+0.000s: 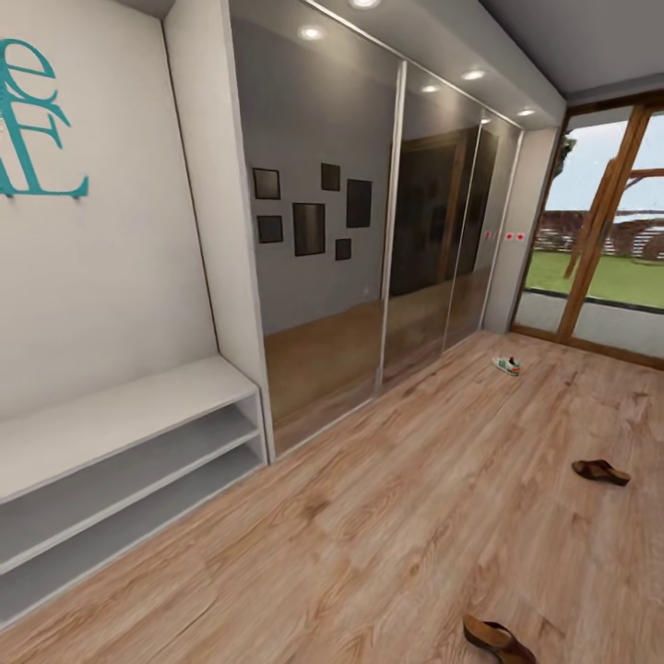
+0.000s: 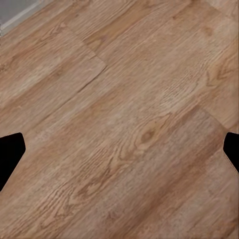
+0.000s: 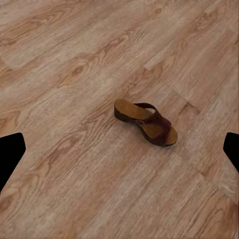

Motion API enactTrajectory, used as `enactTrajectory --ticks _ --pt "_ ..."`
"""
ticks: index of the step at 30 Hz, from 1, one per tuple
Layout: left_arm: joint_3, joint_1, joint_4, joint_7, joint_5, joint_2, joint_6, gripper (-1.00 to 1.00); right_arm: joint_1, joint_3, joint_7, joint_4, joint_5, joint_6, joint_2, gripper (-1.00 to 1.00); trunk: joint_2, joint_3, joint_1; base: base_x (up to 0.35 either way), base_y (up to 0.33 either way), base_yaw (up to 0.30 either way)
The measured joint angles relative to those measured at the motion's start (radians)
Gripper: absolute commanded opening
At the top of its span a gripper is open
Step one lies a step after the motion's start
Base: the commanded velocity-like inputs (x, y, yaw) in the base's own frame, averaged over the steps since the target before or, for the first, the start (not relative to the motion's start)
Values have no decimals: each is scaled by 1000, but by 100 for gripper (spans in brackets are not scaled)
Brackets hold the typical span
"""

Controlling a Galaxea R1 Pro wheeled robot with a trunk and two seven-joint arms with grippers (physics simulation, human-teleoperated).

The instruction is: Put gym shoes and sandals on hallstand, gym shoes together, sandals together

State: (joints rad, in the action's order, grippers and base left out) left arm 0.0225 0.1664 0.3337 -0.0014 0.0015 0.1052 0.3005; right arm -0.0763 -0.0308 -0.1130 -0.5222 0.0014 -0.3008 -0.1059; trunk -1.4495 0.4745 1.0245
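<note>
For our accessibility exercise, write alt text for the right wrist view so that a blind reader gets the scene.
A single brown leather sandal with a wide strap lies on its sole on light wood-grain plank flooring, apart from the gripper. The two dark fingertips of the right gripper show at opposite edges, jaws spread wide and holding nothing.

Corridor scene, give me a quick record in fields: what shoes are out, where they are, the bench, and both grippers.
sandals: two on the corridor floor, nearer sandal at the head view's lower edge, farther sandal to the right
gym shoe: one on the floor near the mirrored wardrobe
bench: pale grey two-tier bench, both shelves bare
left gripper: open, over bare floor
right gripper: open, a sandal ahead of it
</note>
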Motion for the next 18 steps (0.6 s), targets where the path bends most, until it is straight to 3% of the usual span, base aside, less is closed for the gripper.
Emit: enactTrajectory --ticks 12,18 --pt "0 0 0 0 0 -1 0 100 0 0 -1 0 0 0 2 100 0 0 0 280 -165 257" --pt "0 0 0 0 0 -1 0 100 0 0 -2 -1 0 0 2 100 0 0 0 289 -122 81"
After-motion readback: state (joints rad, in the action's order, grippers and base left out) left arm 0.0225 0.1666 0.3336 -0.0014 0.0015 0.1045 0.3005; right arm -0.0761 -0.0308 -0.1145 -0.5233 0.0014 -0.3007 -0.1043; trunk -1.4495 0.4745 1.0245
